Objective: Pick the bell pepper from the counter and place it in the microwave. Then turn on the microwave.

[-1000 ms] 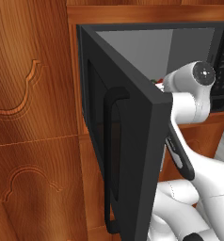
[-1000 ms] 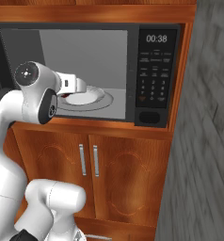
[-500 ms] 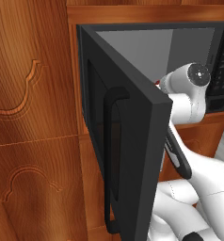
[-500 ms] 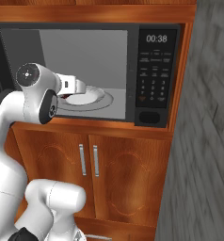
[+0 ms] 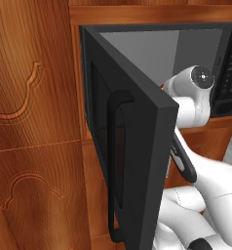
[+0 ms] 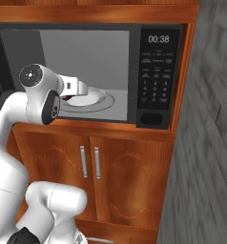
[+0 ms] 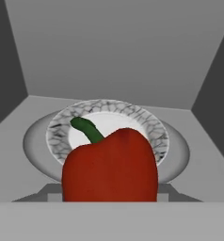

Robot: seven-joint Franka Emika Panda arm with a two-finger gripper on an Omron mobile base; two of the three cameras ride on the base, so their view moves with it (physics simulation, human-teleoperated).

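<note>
Left base view vs a second back: arm joint sits a bit further left beside the keypad, wrist pulled slightly more into the opening; same drift in right base view, where the hand reaches a little deeper over the plate. Cameras unchanged, door angle unchanged, clock reads 00:38 both times

Microwave (image 6: 134, 71) is open, door (image 5: 137, 161) swung out toward the left base camera and blocking most of the cavity there. Bell pepper (image 7: 110, 165) fills the near middle of hand view, red body, green stem (image 7: 88, 129) leaning up-left, inside the grey cavity just ahead of the plate (image 7: 151, 127) with the marbled rim, which rests on the glass turntable (image 7: 36, 141). Whether the pepper is off the floor or resting on it: cannot tell

Pincer (image 6: 82, 88): grey fingers visible in hand view on both sides of the pepper; in right base view just the white hand body shows over the plate with a sliver of red under it, in left base view a tiny red speck beside the door edge. Pepper sits right at the hand, so it looks gripped, jaws roughly pepper-wide, but contact itself is hidden

Pepper's lower part hidden by the hand body along the view bottom. Keypad (image 6: 156, 86) labels too small to read. Cabinet doors (image 6: 89, 162) below partly covered by the arm
</note>
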